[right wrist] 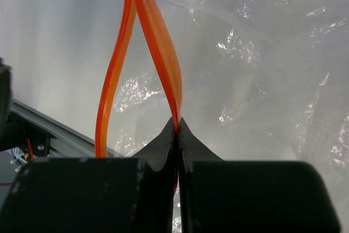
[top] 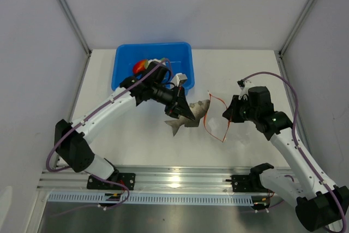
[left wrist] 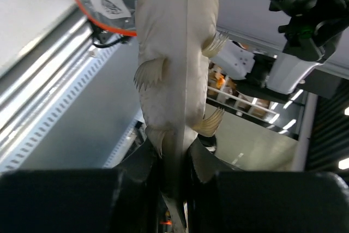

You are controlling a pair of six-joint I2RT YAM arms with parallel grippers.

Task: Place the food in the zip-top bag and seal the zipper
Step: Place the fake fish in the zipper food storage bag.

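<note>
My left gripper is shut on a grey toy fish by its tail and holds it above the table, its head at the bag's open mouth. In the left wrist view the fish rises from between my fingers. My right gripper is shut on the red-orange zipper strip of the clear zip-top bag and holds the mouth open in a loop. In the right wrist view the strip is pinched between my fingertips, with crinkly clear plastic behind it.
A blue plastic tub stands at the back of the table, with a red and orange toy food inside, partly hidden by the left arm. A metal rail runs along the near edge.
</note>
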